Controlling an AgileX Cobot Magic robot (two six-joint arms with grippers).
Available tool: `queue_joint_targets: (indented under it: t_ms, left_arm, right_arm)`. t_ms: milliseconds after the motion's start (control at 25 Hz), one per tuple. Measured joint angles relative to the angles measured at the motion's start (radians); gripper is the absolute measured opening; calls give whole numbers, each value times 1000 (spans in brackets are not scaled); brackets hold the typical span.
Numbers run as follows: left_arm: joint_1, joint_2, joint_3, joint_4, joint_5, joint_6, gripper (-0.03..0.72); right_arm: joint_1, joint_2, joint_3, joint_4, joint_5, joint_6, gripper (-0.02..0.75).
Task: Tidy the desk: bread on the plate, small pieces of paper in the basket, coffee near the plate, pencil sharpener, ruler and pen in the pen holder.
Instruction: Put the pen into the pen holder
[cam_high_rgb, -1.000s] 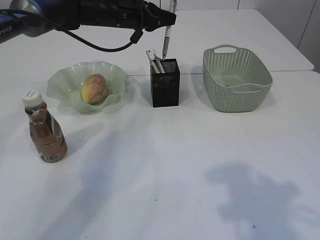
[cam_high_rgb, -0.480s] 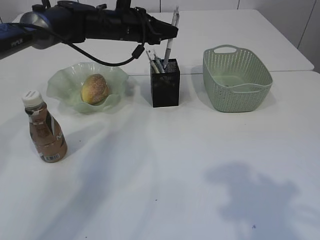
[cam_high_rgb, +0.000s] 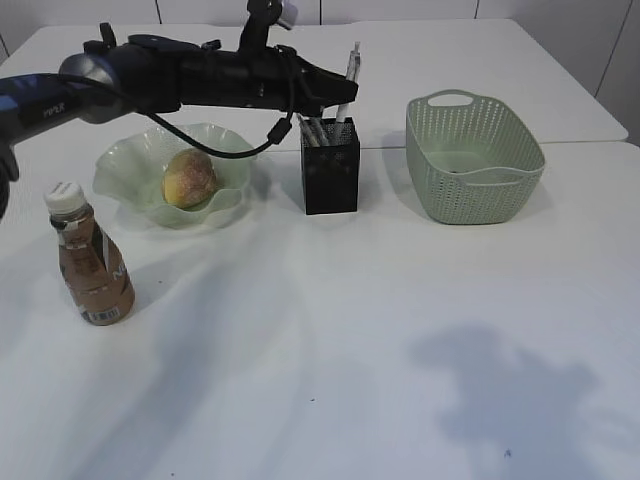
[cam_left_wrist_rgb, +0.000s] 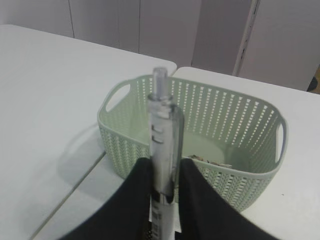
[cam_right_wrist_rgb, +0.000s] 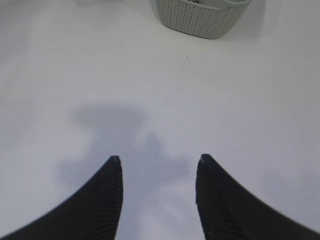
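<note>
My left gripper (cam_high_rgb: 340, 95) reaches in from the left, above the black mesh pen holder (cam_high_rgb: 330, 175). It is shut on a grey pen (cam_high_rgb: 353, 65) held upright, whose lower end is down at the holder's mouth. The left wrist view shows the pen (cam_left_wrist_rgb: 164, 125) clamped between the black fingers (cam_left_wrist_rgb: 142, 185). Other pale sticks (cam_high_rgb: 315, 128) stand in the holder; I cannot tell whether one is the ruler. The pencil sharpener is hidden. Bread (cam_high_rgb: 189, 177) lies on the green plate (cam_high_rgb: 125, 165). The coffee bottle (cam_high_rgb: 92, 270) stands in front of the plate's left side. Paper bits (cam_left_wrist_rgb: 210, 161) lie in the green basket (cam_high_rgb: 470, 190). My right gripper (cam_right_wrist_rgb: 159, 159) hangs open over bare table.
The basket (cam_left_wrist_rgb: 225, 115) stands just right of the pen holder, and its near wall (cam_right_wrist_rgb: 200, 17) shows at the top of the right wrist view. The white table (cam_high_rgb: 330, 330) has a seam behind the holder. A shadow (cam_high_rgb: 500, 395) falls at front right.
My left arm has come down with the pen, lowering its tip towards and into the pen holder. Bread, bottle and basket have not moved.
</note>
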Motion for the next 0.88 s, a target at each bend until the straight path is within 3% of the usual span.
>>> queue_joint_targets:
  t_ms: [880]
  left_arm:
    - [0, 43, 0, -10, 28, 2, 97]
  right_arm:
    - [0, 0, 0, 0, -2, -2, 386]
